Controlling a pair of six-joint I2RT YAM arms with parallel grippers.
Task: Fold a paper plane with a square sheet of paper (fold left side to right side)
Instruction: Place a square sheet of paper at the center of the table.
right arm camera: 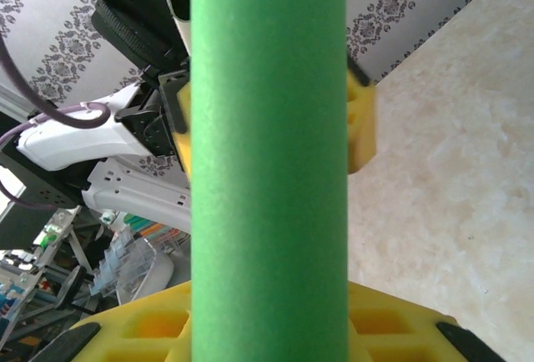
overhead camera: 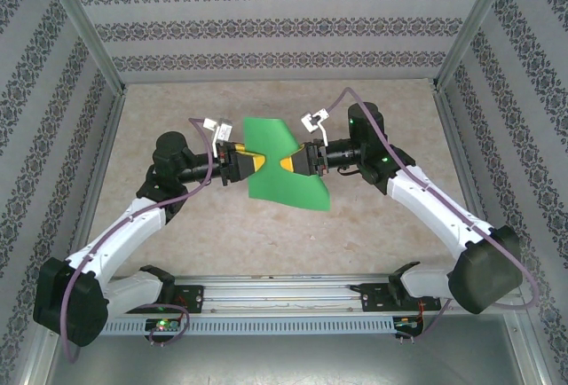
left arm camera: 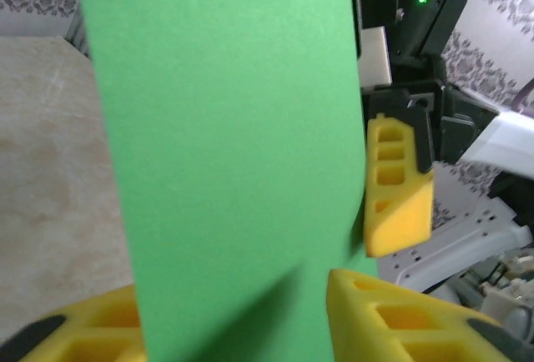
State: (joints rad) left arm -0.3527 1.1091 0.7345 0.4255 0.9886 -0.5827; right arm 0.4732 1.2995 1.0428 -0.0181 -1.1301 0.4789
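Above the beige mottled tabletop (overhead camera: 186, 234), the bright green square sheet of paper (overhead camera: 288, 192) is held up, curved, between the two arms. The left gripper (overhead camera: 256, 164) is closing on the sheet's left edge with yellow fingers (left arm camera: 400, 316). The right gripper (overhead camera: 284, 165) is clamped on the opposite side.

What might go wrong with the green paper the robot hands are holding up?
The square sheet of paper stands upright between the left gripper and the right gripper, not flat on the table. If they pull apart, it might tear; if they push together, it might crumple. If one grip is loose, a side could slip and the fold come out crooked.
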